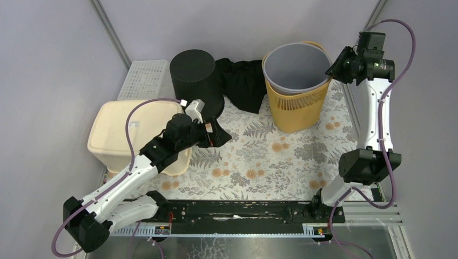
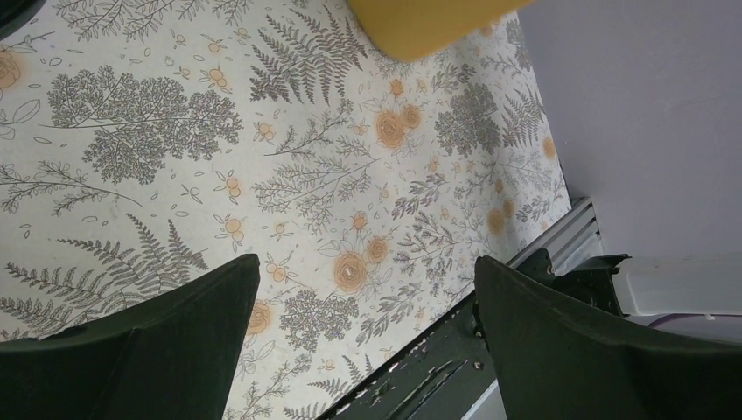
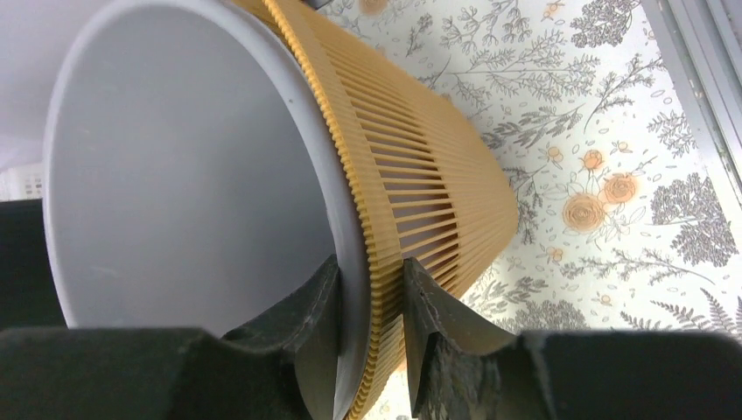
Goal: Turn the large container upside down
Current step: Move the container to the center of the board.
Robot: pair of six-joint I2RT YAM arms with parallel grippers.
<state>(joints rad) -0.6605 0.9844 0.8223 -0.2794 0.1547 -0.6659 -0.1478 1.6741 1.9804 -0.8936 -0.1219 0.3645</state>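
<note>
Large container point(image 1: 294, 110), yellow-slatted and grey-lined, stands mouth up.

White arm links point(image 1: 127, 181), black joints point(image 1: 369, 164), purple cables point(image 1: 128, 129); left claw point(image 2: 366, 267), right claw point(image 3: 369, 267) black.

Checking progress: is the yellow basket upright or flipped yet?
Upright: the yellow basket stands on its base, mouth up, grey liner showing inside.

Black bin point(image 1: 195, 81) at back, closed end up. Black cloth point(image 1: 243, 83) heaped against its right side. White crate point(image 1: 143, 79) back left, cream tub point(image 1: 116, 135) in front. Floral mat point(image 1: 259, 156) underneath.
</note>
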